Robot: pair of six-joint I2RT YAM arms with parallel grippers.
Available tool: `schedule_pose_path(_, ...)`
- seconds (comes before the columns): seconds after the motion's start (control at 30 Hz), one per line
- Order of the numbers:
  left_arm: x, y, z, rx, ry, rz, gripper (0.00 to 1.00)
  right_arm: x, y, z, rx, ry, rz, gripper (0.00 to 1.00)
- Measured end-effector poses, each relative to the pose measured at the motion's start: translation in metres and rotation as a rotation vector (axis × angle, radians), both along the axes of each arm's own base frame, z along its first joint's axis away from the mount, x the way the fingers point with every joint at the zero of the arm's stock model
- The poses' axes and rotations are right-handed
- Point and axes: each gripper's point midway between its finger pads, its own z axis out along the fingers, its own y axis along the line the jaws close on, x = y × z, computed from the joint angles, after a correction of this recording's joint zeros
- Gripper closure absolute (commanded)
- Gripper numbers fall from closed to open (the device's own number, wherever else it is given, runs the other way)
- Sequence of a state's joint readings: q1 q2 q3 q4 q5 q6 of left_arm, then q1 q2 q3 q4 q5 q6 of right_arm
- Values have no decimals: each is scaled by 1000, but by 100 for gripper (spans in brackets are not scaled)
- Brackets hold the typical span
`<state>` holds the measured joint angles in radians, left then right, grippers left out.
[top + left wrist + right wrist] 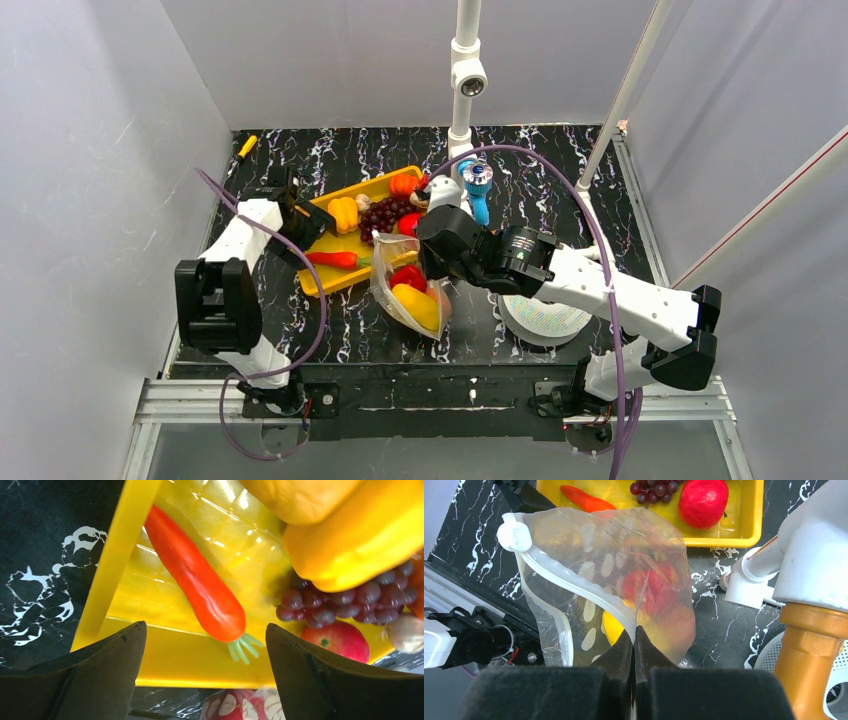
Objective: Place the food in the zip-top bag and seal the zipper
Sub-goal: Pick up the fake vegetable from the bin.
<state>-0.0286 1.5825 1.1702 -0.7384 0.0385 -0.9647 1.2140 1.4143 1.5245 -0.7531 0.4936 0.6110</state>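
The clear zip-top bag [410,292] lies just in front of the yellow tray, with a red piece [646,585] and a yellow piece [418,305] of food inside. My right gripper [635,630] is shut on the bag's mouth edge, pinching the zipper [574,582]; the white slider [514,532] sits at its far end. My left gripper [205,625] hangs open over the tray's left end, just above the orange carrot [195,577]. A yellow pepper [350,540], purple grapes [345,600] and a red apple [336,639] lie beside the carrot.
The yellow tray [365,184] lies slantwise at mid-table, with an orange fruit [404,184] at its far end. A round white spool disc [545,320] sits under my right arm. A blue tool [478,185] and the camera post [462,90] stand to the right of the tray.
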Motion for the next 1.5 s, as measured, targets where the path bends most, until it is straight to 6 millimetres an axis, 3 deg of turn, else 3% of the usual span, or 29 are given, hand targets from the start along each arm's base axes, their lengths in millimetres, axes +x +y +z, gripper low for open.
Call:
schedule_pose_path(0.47, 22, -3, -47, -39, 73, 86, 28, -5, -1, 6, 10, 28, 3, 99)
schedule_pose_path(0.87, 29, -2, -62, -16, 65, 4, 68, -4, 3, -1, -21, 40, 3, 99)
schedule_pose_path(1.23, 38, 0, -54, 2, -9, -102, 90, -2, 8, -10, -44, 49, 4, 99)
schedule_pose_path(1.5, 57, -27, -15, -99, -216, -286, 92, 1, 16, -8, -45, 51, 6, 99)
